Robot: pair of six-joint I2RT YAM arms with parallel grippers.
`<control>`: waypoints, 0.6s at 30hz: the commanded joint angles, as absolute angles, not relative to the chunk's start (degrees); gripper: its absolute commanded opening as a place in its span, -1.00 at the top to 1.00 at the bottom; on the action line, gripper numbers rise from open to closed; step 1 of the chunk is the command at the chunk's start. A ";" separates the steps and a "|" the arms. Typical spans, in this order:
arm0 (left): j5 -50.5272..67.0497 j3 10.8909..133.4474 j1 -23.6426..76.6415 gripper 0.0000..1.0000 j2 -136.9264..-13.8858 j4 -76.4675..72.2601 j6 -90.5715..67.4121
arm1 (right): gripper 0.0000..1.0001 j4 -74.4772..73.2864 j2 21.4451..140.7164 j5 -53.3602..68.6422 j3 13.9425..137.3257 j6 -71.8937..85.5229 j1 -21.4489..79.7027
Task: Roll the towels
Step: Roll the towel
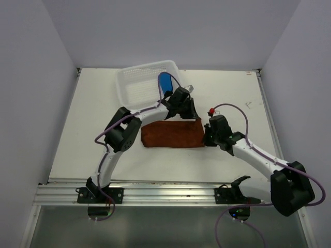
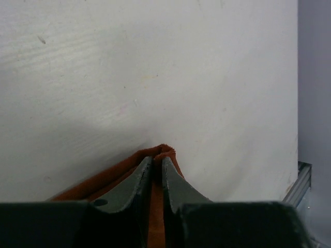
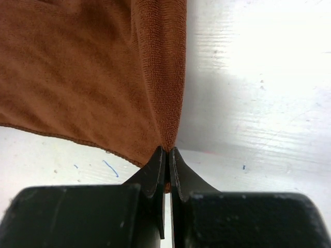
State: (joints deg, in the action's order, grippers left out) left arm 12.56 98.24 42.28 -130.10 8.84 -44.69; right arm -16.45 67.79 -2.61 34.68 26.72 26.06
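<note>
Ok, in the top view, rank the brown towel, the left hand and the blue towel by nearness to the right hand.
1. Brown towel, pinched in the right hand, to its left.
2. Left hand, at the towel's far edge.
3. Blue towel, farther back in the white basket.

The left end effector (image 2: 156, 163) pinches the rust-brown towel (image 2: 116, 173) over the table (image 2: 155, 67).

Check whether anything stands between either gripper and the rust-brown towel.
Nothing visible does. The left gripper has its fingers pinched on the far edge of the rust-brown towel, with cloth showing between them. The right gripper is pinched on its right-hand corner. The blue towel lies apart in the white basket.
</note>
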 commanded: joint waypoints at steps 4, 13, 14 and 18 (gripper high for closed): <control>17.22 96.15 39.38 0.68 -126.56 -7.02 -49.22 | 1.00 -25.66 66.80 -12.47 37.62 22.51 28.74; 19.07 93.95 39.02 0.60 -125.68 -9.40 -47.73 | 1.00 -25.14 69.17 -11.16 38.14 23.55 29.35; 19.33 94.22 38.94 0.56 -125.68 -9.14 -47.55 | 1.00 -24.79 69.52 -10.73 37.88 24.08 29.27; 19.69 95.97 40.16 0.42 -125.68 -4.94 -45.88 | 1.00 -19.88 70.22 -8.18 34.55 27.24 29.36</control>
State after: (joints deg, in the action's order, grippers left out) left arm 18.28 94.26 39.24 -129.47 -4.95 -47.31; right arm -23.92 69.67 -9.43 35.70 24.60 28.99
